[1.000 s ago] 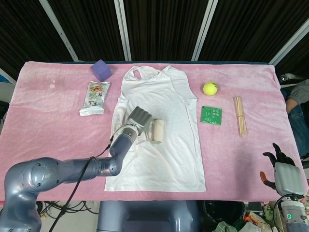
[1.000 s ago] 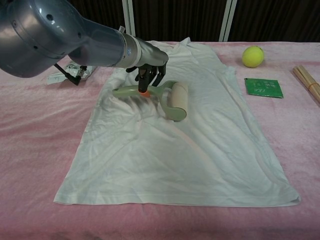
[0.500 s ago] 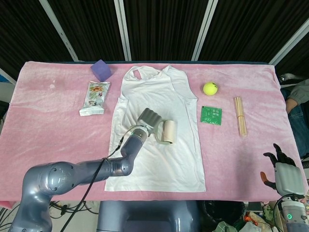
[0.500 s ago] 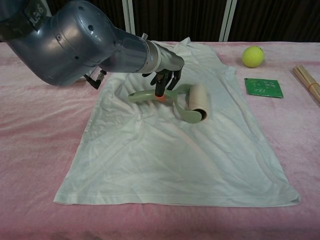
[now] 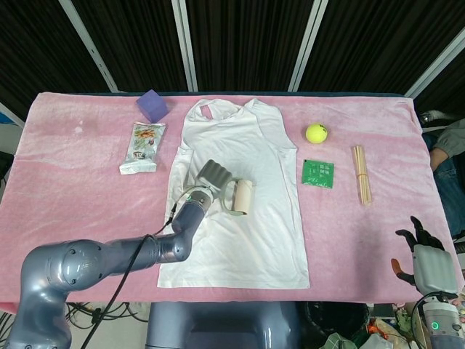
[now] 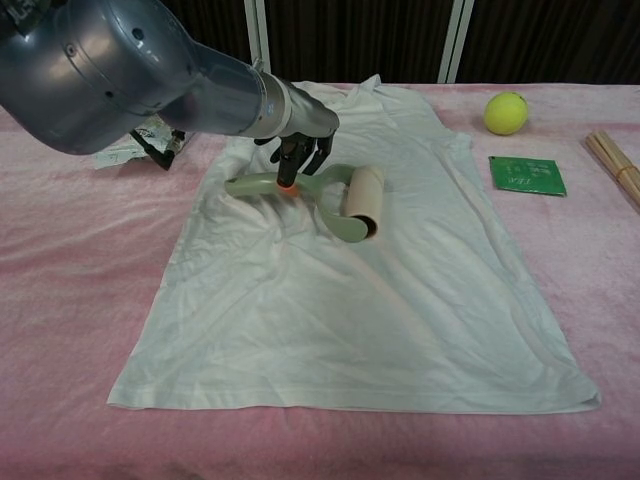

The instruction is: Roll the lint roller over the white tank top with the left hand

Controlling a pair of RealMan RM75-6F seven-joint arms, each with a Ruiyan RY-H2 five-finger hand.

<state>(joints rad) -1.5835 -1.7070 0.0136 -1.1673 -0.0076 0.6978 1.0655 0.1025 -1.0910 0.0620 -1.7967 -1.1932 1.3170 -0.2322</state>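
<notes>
Nearby: tennis ball (image 5: pixel 316 133), green packet (image 5: pixel 318 174).

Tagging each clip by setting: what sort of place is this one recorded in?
Probably a lab or test workspace rather than a home: a table under a pink cloth with dark panelled walls behind, unrelated props laid out on it (tennis ball, purple block, wooden sticks), and loose cables below the table edge.

Left arm reaches forward and inward; left hand (image 6: pixel 297 150) is palm-down with fingers curled around a handle. Right hand (image 5: pixel 423 256) is held still above the table, fingers spread, holding nothing.
</notes>
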